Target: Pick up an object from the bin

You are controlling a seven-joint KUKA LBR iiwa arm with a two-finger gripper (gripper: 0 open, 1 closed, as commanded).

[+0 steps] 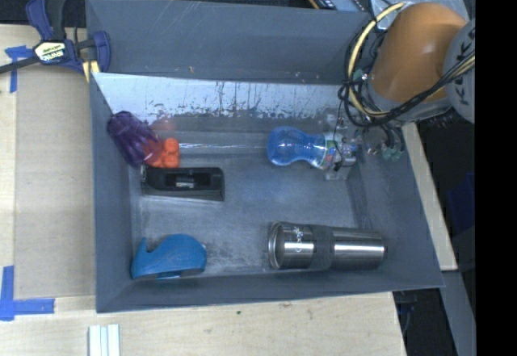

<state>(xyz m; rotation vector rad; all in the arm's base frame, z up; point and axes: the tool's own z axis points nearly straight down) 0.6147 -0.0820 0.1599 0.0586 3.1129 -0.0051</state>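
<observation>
the arm reaches into the grey metal bin (pixel 242 43) from the right, its wrist under an orange cover (pixel 416 48) with a bundle of yellow and black cables (pixel 359 92) looped along its left side. the pincer (pixel 338 154) is low in the back right part of the bin, near the foot of the rear wall, and sits right at the narrow end of a blue see-through bulb (pixel 289 148). the bulb lies on its side on the bin floor with its round body pointing left and its neck pointing right into the pincer. it looks to be touching the pincer there, but whether the pincer is clenched on it or released cannot be told, since that spot is crowded with small parts. a steel flask (pixel 323 247) with a dark band round its middle lies on its side along the front wall, well apart from the pincer. a black block (pixel 184 182) lies flat left of centre. just behind it, a small orange thing (pixel 166 154) touches a purple thing (pixel 129 136) that leans in the back left corner. a blue rounded thing (pixel 168 256) rests in the front left corner.
</observation>
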